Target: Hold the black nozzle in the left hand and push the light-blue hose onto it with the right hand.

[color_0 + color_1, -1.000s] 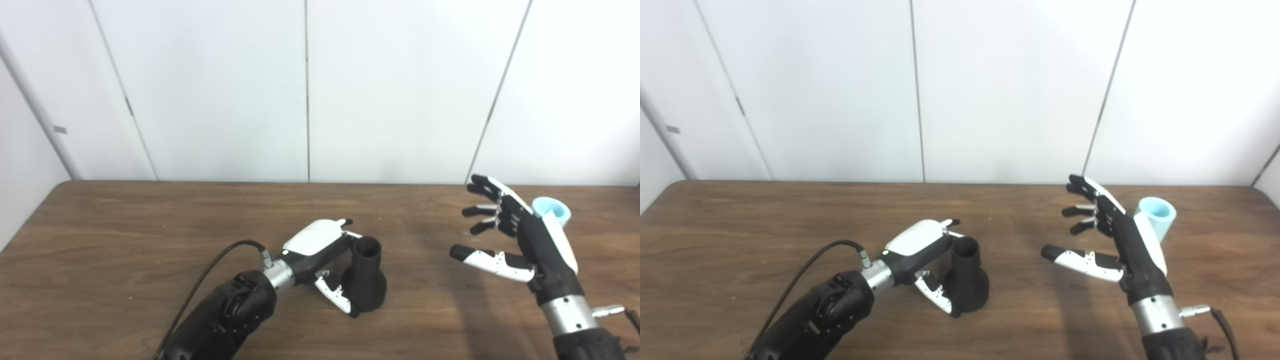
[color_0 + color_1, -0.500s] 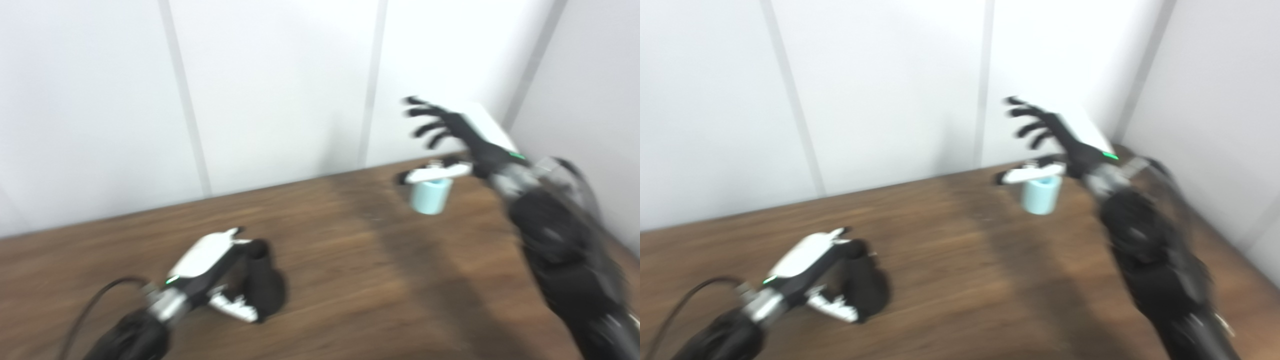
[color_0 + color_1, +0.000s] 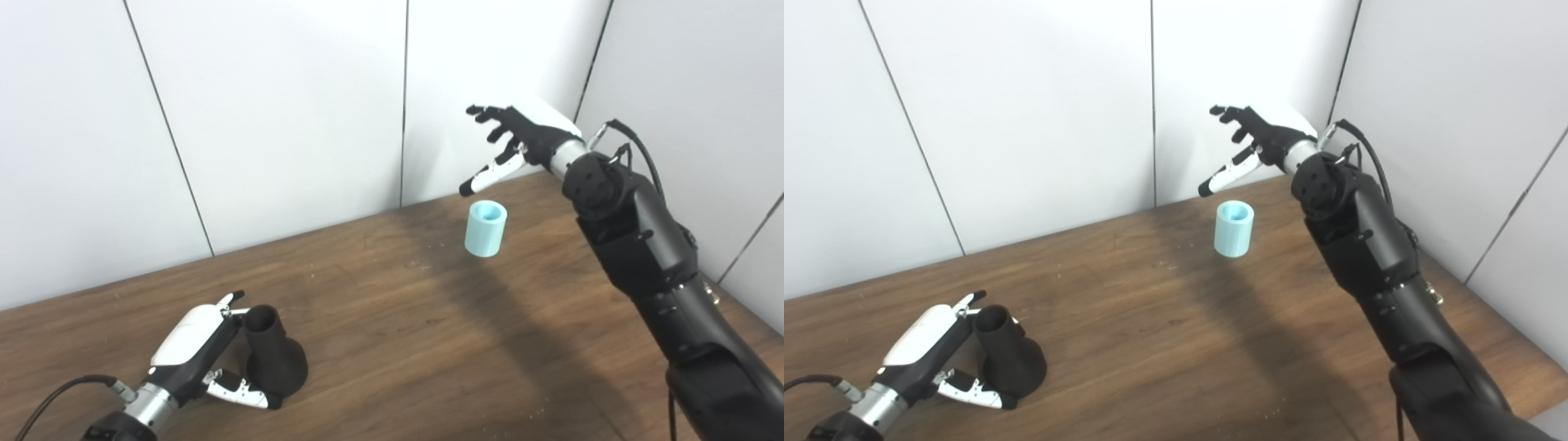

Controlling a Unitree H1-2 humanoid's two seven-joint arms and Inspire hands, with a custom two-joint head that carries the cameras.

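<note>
A: Near the front left of the table (image 3: pixel 392 318), what's the left hand (image 3: pixel 195 349) doing?

B: It's around the black nozzle (image 3: pixel 272 358). White back of the hand faces up, fingers (image 3: pixel 236 299) reach behind the narrow neck, thumb (image 3: pixel 242 392) lies along the front of the flared base. Looks wrapped on it, grasping, though contact behind the neck is hidden.

A: Nozzle orientation?

B: Upright, wide base flat on the wood, open mouth on top, tilted a touch toward the hand maybe. Not lifted.

A: Left arm cable?

B: Black cable (image 3: pixel 58 392) runs off the wrist toward the bottom left corner.

A: Right hand (image 3: pixel 1258 142)?

B: Raised in the air at the far right, near the wall corner. Fingers spread wide apart, thumb sticking out and down to the left. Holding nothing.

A: And the light-blue hose (image 3: pixel 1233 228)?

B: Short pale-blue cylinder, standing upright on the table by the far edge, open end up. Sits below the right hand's thumb tip, clearly apart from it, no contact. Well apart from the nozzle, across the table.

A: Right arm?

B: Black forearm comes up from the bottom right corner, crossing the right side of the table; cable (image 3: pixel 634 144) loops at the wrist.

A: Background?

B: White wall panels (image 3: pixel 275 110) with dark seams, two walls meeting behind the right hand. Dark shadow of the arm on the wood between hose and front edge.
</note>
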